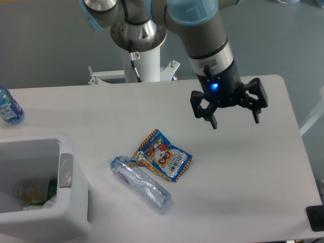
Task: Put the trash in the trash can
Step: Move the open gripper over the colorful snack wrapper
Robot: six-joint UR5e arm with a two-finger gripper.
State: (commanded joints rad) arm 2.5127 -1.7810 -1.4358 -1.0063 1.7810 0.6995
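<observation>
Nearest, the white trash can (66, 202) sits at the table's (243, 192) front-left corner; beside it lie the crushed bottle (139, 182) and flat snack packet (163, 155), touching, both probably light and slippery, best pinched at an edge. Beyond, the tool (233, 120) hovers wide open, holding nothing, with bare tabletop beneath it

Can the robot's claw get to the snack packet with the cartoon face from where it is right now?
Probably yes. The gripper hangs open above the table, up and right of the snack packet, with nothing between them. Only the crushed bottle lies against the packet's left edge.
</observation>
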